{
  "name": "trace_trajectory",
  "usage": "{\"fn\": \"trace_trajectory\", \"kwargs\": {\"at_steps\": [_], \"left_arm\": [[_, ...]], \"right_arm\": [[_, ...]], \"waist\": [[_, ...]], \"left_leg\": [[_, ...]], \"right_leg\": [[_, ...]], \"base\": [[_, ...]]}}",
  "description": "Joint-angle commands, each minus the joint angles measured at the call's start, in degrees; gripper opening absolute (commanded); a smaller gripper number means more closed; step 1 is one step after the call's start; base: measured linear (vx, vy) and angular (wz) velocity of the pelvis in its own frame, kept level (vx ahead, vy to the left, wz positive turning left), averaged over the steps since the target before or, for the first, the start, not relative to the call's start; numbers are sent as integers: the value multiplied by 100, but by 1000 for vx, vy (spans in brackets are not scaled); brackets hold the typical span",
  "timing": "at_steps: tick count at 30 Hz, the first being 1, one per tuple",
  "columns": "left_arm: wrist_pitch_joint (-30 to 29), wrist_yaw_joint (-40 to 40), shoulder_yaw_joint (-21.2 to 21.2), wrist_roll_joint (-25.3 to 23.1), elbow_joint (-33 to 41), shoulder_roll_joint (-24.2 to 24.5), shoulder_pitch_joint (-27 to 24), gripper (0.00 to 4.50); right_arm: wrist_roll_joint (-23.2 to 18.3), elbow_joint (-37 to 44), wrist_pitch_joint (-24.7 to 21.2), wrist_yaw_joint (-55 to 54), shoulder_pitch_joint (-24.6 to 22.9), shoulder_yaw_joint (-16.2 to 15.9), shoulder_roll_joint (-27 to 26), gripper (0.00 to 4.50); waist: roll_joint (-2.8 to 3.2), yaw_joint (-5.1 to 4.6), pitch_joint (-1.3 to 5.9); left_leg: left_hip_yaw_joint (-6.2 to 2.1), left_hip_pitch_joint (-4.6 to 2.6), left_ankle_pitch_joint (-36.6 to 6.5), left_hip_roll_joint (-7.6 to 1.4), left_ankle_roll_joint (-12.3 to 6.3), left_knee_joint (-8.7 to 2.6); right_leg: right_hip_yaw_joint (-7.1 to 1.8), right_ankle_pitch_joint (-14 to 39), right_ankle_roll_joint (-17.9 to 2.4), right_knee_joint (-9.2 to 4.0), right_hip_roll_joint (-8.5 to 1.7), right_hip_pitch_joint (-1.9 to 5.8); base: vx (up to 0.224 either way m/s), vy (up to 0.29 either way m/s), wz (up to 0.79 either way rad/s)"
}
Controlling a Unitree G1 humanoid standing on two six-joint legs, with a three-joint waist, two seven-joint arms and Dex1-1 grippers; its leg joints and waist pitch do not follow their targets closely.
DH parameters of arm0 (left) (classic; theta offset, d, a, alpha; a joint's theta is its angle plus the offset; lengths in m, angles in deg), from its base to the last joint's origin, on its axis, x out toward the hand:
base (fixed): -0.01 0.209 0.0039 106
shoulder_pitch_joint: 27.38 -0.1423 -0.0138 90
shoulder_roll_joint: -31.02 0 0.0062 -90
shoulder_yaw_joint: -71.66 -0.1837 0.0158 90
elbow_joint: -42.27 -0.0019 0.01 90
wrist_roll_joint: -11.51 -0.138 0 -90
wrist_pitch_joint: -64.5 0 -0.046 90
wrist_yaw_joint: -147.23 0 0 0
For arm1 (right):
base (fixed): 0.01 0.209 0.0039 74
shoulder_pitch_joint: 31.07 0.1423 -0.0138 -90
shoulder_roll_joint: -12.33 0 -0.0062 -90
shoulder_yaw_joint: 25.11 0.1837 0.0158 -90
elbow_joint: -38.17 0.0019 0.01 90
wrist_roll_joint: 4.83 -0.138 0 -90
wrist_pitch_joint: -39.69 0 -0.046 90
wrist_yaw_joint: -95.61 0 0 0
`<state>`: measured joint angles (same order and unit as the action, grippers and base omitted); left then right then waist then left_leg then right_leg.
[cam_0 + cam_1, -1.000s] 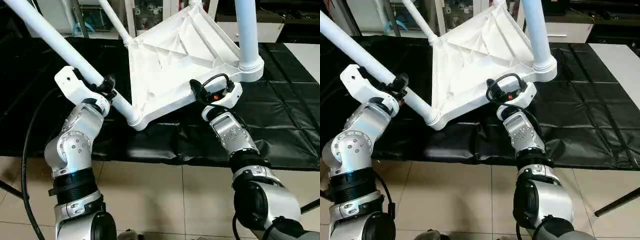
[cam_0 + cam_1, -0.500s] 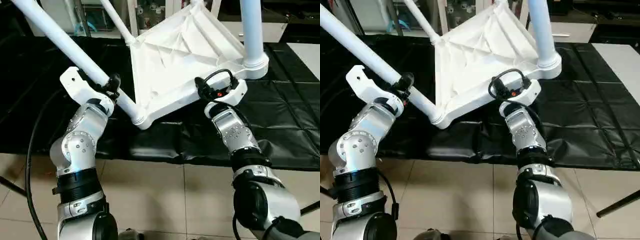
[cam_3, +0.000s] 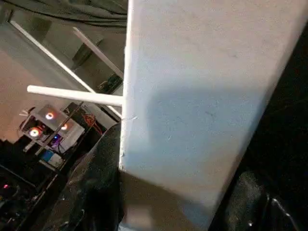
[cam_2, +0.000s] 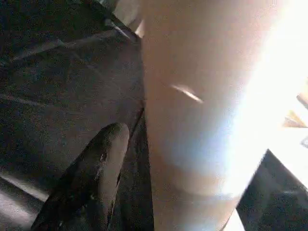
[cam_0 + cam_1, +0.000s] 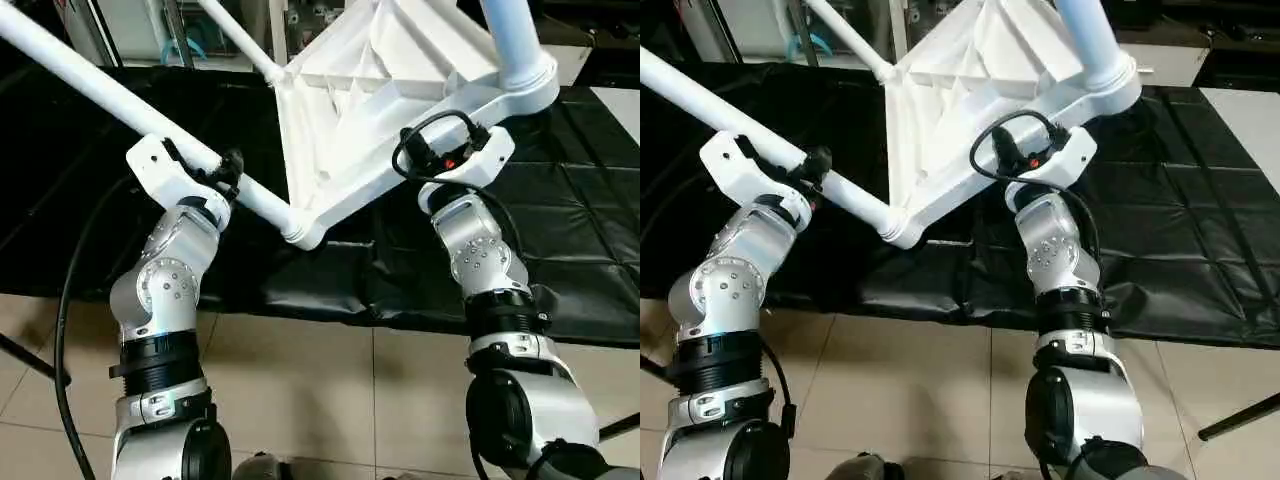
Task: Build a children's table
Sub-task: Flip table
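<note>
My right gripper [image 3: 178, 211] pinches the rim of the white ribbed plastic tabletop [image 5: 390, 110]. My left gripper [image 5: 222, 170] straddles a white tapered tube leg [image 5: 120, 100]; whether it grips, I cannot tell.

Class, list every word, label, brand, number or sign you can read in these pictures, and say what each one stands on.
None can be read: the tabletop, its legs, both arms and the black cover bear no legible text.
The shelves behind are too blurred to tell.
</note>
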<state>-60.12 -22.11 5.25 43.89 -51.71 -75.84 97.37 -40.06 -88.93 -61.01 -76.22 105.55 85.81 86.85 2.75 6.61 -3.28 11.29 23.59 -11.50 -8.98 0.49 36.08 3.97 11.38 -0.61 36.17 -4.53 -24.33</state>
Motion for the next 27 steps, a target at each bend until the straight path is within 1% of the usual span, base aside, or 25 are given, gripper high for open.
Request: {"fn": "trace_trajectory", "kwargs": {"at_steps": [1, 2, 3, 4, 5, 6, 7, 8, 9, 10, 11, 13, 14, 16, 20, 21, 22, 25, 26, 27], "left_arm": [[336, 272, 828, -29, 109, 274, -39, 362], [372, 302, 853, 14, 120, 260, -21, 373], [437, 353, 937, 177, 124, 204, 34, 387], [482, 328, 1023, 386, 114, 149, 96, 398], [496, 339, 1119, 595, 131, 77, 150, 403], [497, 342, 1140, 646, 132, 63, 163, 410], [525, 356, 1291, 1007, 142, -36, 261, 410], [575, 345, 1313, 1096, 143, -48, 282, 413], [633, 319, 1307, 1115, 140, -39, 287, 415], [736, 306, 1285, 1041, 125, -8, 285, 415], [858, 315, 1275, 972, 103, 22, 287, 415], [940, 354, 1288, 919, 72, 49, 292, 415], [1037, 408, 1310, 853, 33, 76, 298, 415], [1228, 515, 1336, 669, -43, 170, 279, 415], [1462, 704, 1408, 526, -204, 345, 259, 415], [1504, 725, 1425, 525, -234, 368, 259, 415], [1672, 837, 1498, 464, -387, 477, 260, 415], [1806, 936, 1539, 354, -533, 595, 247, 415], [1806, 936, 1539, 354, -533, 595, 247, 415], [1853, 957, 1550, 319, -597, 640, 246, 415]], "right_arm": [[131, 764, 443, -106, 5, 452, 603, 209], [125, 814, 423, -137, -6, 467, 626, 208], [97, 919, 379, -190, -37, 505, 674, 207], [97, 980, 362, -228, -61, 517, 705, 207], [102, 1032, 345, -252, -88, 529, 731, 207], [99, 1042, 338, -257, -93, 530, 735, 206], [93, 1124, 291, -288, -135, 530, 776, 206], [78, 1178, 263, -310, -158, 530, 799, 205], [58, 1224, 238, -331, -175, 538, 818, 202], [63, 1266, 226, -357, -191, 545, 849, 201], [77, 1307, 219, -392, -208, 548, 880, 199], [60, 1338, 200, -406, -214, 563, 900, 198], [49, 1364, 182, -415, -218, 573, 917, 198], [33, 1478, 148, -468, -248, 570, 975, 196], [63, 1647, 121, -593, -280, 540, 1094, 196], [69, 1667, 119, -609, -280, 543, 1108, 196], [143, 1720, 157, -676, -250, 562, 1185, 196], [260, 1755, 242, -773, -199, 582, 1264, 196], [260, 1755, 242, -773, -199, 582, 1264, 196], [317, 1764, 289, -799, -174, 576, 1299, 196]], "waist": [[-99, -12, 569], [-99, -12, 569], [-92, 2, 609], [-95, 13, 598], [-96, 19, 588], [-87, 36, 585], [-81, 47, 564], [-82, 59, 555], [-83, 60, 548], [-83, 64, 539], [-82, 62, 531], [-90, 52, 520], [-90, 52, 511], [-92, 26, 512], [-94, -12, 500], [-90, -19, 495], [-94, -34, 502], [-86, -78, 499], [-86, -78, 499], [-77, -86, 496]], "left_leg": [[-183, -181, 735, -360, -874, -259], [-183, -181, 735, -360, -874, -259], [-189, -159, 1087, -352, -1017, -193], [-179, -147, 1159, -346, -1099, -164], [-178, -141, 1118, -347, -1114, -162], [-171, -147, 1004, -355, -1108, -153], [-168, -135, 836, -363, -1052, -158], [-173, -144, 662, -376, -968, -169], [-173, -138, 577, -376, -932, -177], [-172, -154, 408, -386, -854, -191], [-178, -157, 342, -392, -821, -201], [-165, -172, 73, -385, -623, -227], [-156, -177, -64, -381, -522, -245], [-163, -165, -156, -382, -416, -267], [-145, -176, -418, -367, -235, -296], [-149, -171, -439, -362, -207, -300], [-148, -167, -459, -358, -172, -300], [-157, -158, -540, -356, -102, -318], [-157, -158, -540, -356, -102, -318], [-154, -161, -587, -352, -62, -322]], "right_leg": [[-247, -740, -1394, -195, -390, 310], [-247, -740, -1394, -195, -390, 310], [-236, -1097, -1424, -132, -369, 281], [-232, -1174, -1448, -129, -356, 247], [-232, -1117, -1455, -131, -358, 239], [-229, -980, -1446, -140, -356, 227], [-232, -770, -1426, -154, -362, 225], [-230, -562, -1388, -168, -358, 216], [-228, -463, -1362, -177, -356, 218], [-229, -255, -1288, -208, -355, 207], [-230, -164, -1248, -223, -353, 205], [-236, 101, -1132, -265, -361, 205], [-242, 200, -1081, -284, -363, 202], [-241, 244, -1004, -286, -367, 220], [-250, 417, -929, -322, -376, 203], [-248, 451, -917, -332, -373, 203], [-249, 441, -902, -334, -377, 206], [-241, 498, -843, -334, -379, 216], [-241, 498, -843, -334, -379, 216], [-246, 534, -826, -349, -382, 207]], "base": [[0, 0, 0], [0, 0, 0], [0, 0, 0], [0, 0, 0], [0, 0, 0], [0, 0, 0], [0, 0, 0], [0, 0, 0], [0, 0, 0], [0, 0, 0], [0, 0, 0], [-25, 11, 2], [0, 0, 0], [0, 0, 0], [0, 0, 0], [0, 0, 0], [0, 0, 0], [0, 0, 0], [0, 0, 0], [0, 0, 0]]}}
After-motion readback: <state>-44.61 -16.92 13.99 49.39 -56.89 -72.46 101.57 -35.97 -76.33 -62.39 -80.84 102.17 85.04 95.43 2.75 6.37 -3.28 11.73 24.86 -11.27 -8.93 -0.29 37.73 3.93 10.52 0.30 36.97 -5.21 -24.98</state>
